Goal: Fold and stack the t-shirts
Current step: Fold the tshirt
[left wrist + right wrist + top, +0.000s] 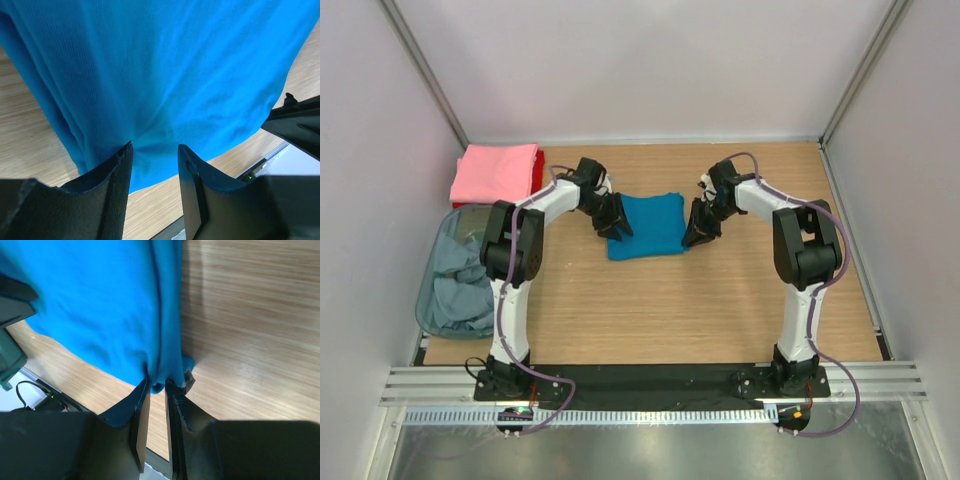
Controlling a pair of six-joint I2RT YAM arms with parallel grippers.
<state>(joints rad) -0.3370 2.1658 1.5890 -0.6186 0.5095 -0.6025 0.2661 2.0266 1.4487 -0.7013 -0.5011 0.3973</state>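
A folded teal blue t-shirt (647, 225) lies flat at the centre of the wooden table. My left gripper (618, 222) stands at its left edge. In the left wrist view that gripper (155, 149) is open, its fingertips just over the teal cloth (160, 75) with nothing pinched. My right gripper (698, 232) is at the shirt's right edge. The right wrist view shows this gripper (157, 382) slightly open at a bunched corner of the teal shirt (100, 315). A folded pink t-shirt (496, 172) lies on a red one (537, 172) at the back left.
A translucent grey-blue bin (432, 312) at the left edge holds crumpled pale grey-blue shirts (460, 280). White walls enclose the table on three sides. Bare wood (670, 310) stretches between the teal shirt and the arm bases.
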